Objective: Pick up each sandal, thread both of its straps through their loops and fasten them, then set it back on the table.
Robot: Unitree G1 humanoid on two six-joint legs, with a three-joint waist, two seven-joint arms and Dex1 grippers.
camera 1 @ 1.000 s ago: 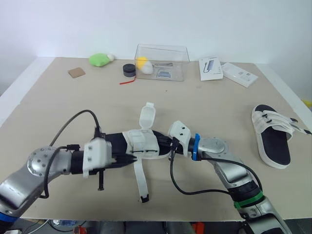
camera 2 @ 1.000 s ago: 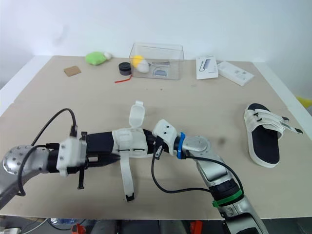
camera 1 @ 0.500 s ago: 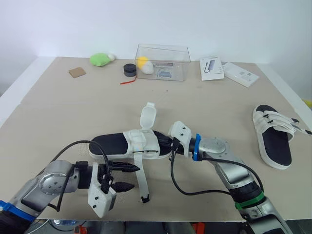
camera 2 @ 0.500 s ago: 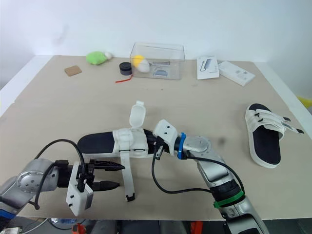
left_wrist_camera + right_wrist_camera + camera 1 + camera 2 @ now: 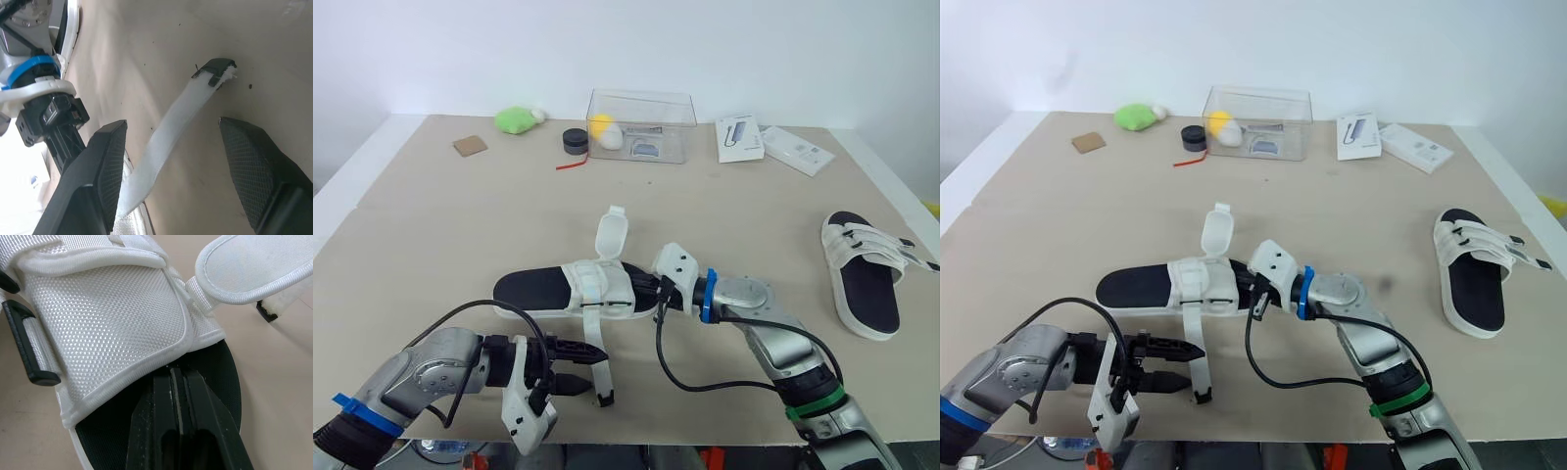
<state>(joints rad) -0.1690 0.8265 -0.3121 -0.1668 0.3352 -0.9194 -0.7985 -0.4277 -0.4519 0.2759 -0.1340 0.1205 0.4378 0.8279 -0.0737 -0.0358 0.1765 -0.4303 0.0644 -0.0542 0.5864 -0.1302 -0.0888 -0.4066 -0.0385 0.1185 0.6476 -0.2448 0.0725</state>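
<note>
At the counter's [image 5: 460,225] front edge the left hand [image 5: 579,367] gapes open either side of the loose strap [image 5: 181,117], behind it the right hand [image 5: 644,291], fingers pressed together, lies on the unfastened sandal's [image 5: 573,294] footbed, the second sandal [image 5: 862,274] well apart to the right.

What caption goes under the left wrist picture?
Open left gripper framing the loose white sandal strap on the table.
</note>
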